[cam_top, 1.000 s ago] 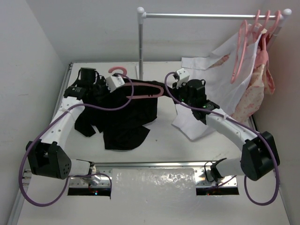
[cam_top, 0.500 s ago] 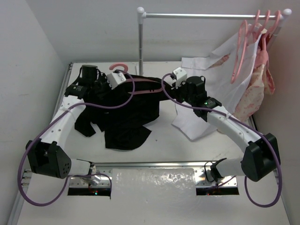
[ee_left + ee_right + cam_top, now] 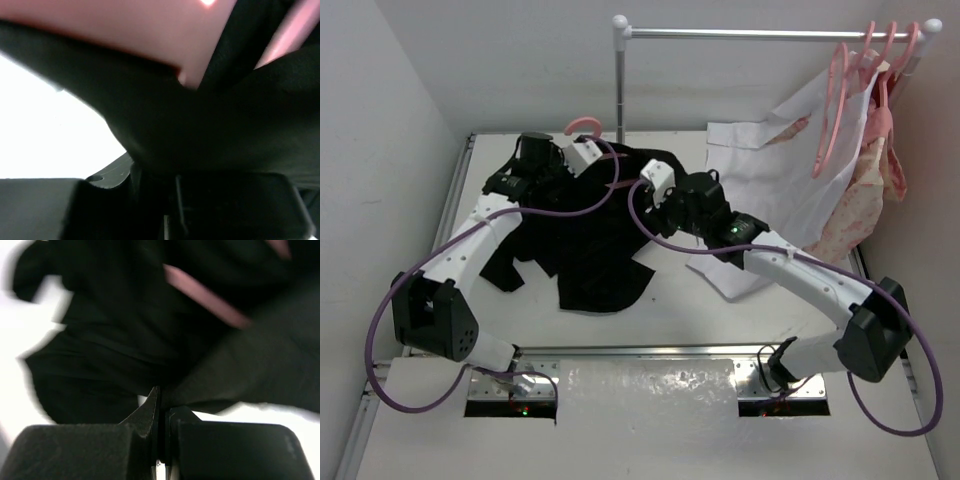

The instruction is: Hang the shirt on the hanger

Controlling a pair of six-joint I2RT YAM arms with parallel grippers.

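Note:
The black shirt (image 3: 595,240) lies crumpled on the table at the centre left, its upper part lifted between the two arms. The pink hanger's hook (image 3: 582,126) sticks up behind my left gripper (image 3: 590,160), which is shut on the hanger near its neck. In the left wrist view the hanger (image 3: 150,30) is a pink blur above black shirt fabric (image 3: 225,135). My right gripper (image 3: 642,192) is shut on a fold of the shirt (image 3: 100,340), pinched between its fingertips (image 3: 163,395). A pink hanger arm (image 3: 205,297) crosses the fabric there.
A metal clothes rail (image 3: 770,33) on a post (image 3: 620,90) spans the back. At its right end hang spare pink hangers (image 3: 835,100), a white shirt (image 3: 770,185) and a pink floral garment (image 3: 875,185). A wall (image 3: 380,150) closes the left side.
My left gripper has carried the hanger up and to the right, toward the post. My right gripper has moved left, dragging the shirt's edge over the hanger.

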